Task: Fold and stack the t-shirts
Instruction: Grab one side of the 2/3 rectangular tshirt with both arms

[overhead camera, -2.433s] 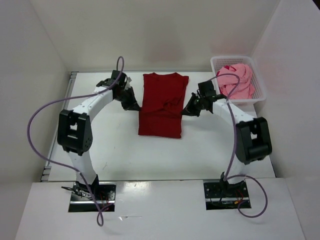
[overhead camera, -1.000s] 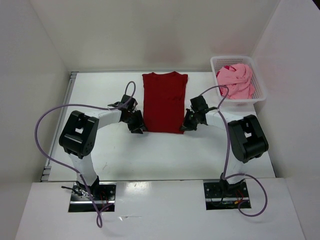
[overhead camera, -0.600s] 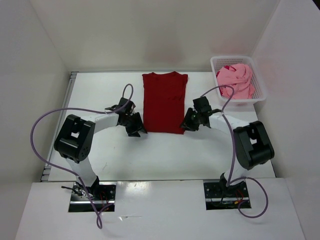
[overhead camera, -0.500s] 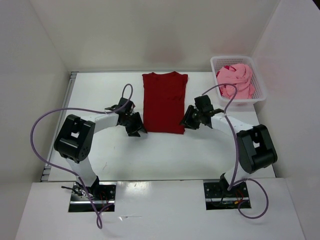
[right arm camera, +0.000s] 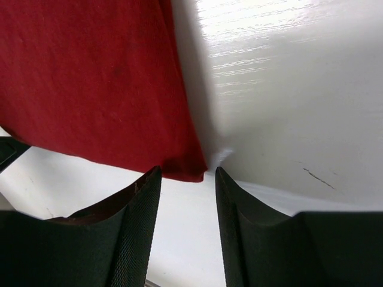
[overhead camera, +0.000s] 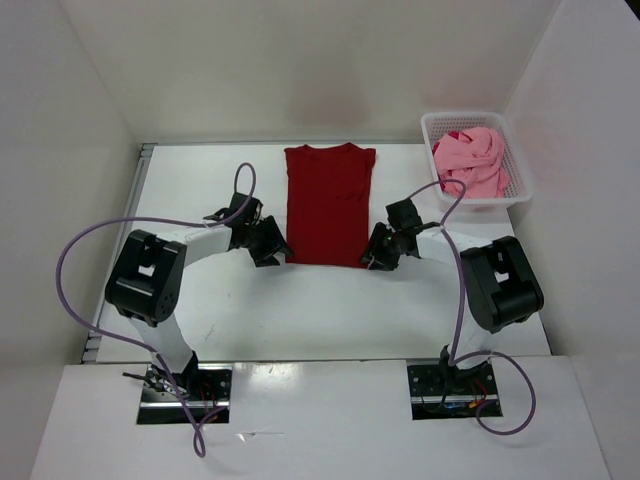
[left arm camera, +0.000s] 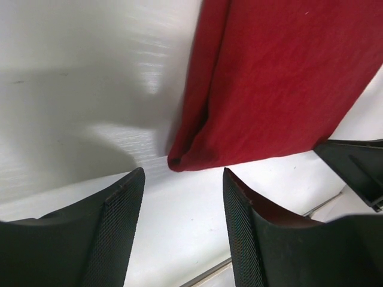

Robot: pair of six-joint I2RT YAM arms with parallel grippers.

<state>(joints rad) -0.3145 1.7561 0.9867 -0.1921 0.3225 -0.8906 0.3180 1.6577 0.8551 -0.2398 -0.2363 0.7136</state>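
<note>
A dark red t-shirt [overhead camera: 327, 205] lies flat on the table, folded into a long narrow strip with its collar at the far end. My left gripper [overhead camera: 272, 249] is open just off the strip's near left corner [left arm camera: 179, 160], nothing between its fingers [left arm camera: 114, 227]. My right gripper [overhead camera: 378, 255] is open at the near right corner [right arm camera: 191, 173], also empty. A light pink t-shirt [overhead camera: 472, 160] lies crumpled in the white basket [overhead camera: 522, 180], and a bit of brighter magenta cloth [overhead camera: 452, 135] shows beside it.
The white basket stands at the table's back right corner against the right wall. White walls close in the table on the left, back and right. Purple cables [overhead camera: 90, 250] loop off both arms.
Both grippers are now closing to grasp the near corners of the dark red shirt. They have moved in to the hem; the shirt lies still.
</note>
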